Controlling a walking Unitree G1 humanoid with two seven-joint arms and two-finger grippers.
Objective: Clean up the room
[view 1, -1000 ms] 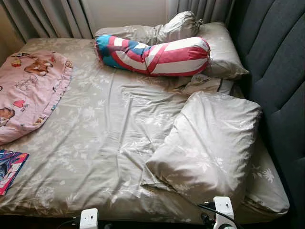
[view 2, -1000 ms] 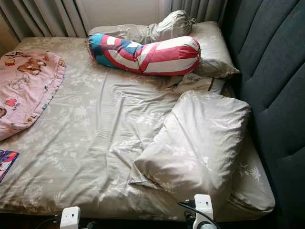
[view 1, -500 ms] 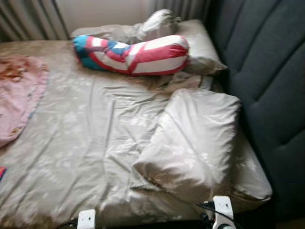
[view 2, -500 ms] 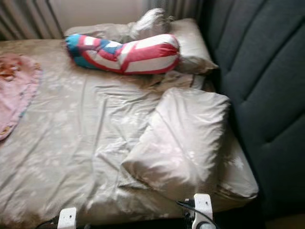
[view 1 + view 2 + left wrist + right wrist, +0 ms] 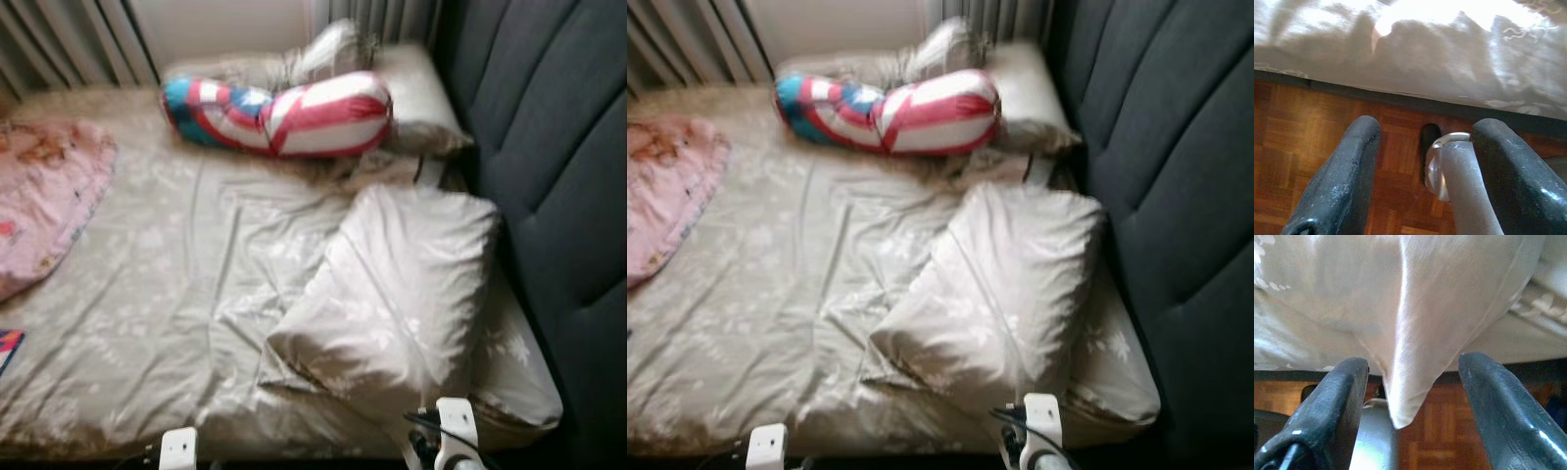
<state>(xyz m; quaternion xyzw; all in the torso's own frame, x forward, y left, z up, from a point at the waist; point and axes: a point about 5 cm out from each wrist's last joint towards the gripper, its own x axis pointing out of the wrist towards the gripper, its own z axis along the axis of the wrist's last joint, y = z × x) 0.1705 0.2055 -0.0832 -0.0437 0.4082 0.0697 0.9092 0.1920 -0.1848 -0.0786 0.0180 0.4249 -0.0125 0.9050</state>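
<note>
2 pillows in pale floral cases lie on the bed [image 5: 147,284]: the near pillow [image 5: 402,284] rests askew on the wrinkled sheet beside the dark padded headboard [image 5: 558,176], and the far pillow [image 5: 416,93] sits at the bed's far corner against the same headboard. A striped bolster [image 5: 284,116] in red, white and blue lies across the far part of the bed, touching the far pillow. A pink blanket [image 5: 44,206] with cartoon prints is bunched at the bed's left side, well apart from the near pillow. Grey curtains [image 5: 59,39] hang behind the bed. The head views are slightly blurred.

The left hand [image 5: 1422,171] hangs low over the wooden parquet floor [image 5: 1312,127] just in front of the bed's edge, its 2 black fingers spread wide with nothing between them. The right hand [image 5: 1413,406] is also spread wide and grips nothing; a corner of the near pillow hangs down between its fingers [image 5: 1332,406] without being pinched.
</note>
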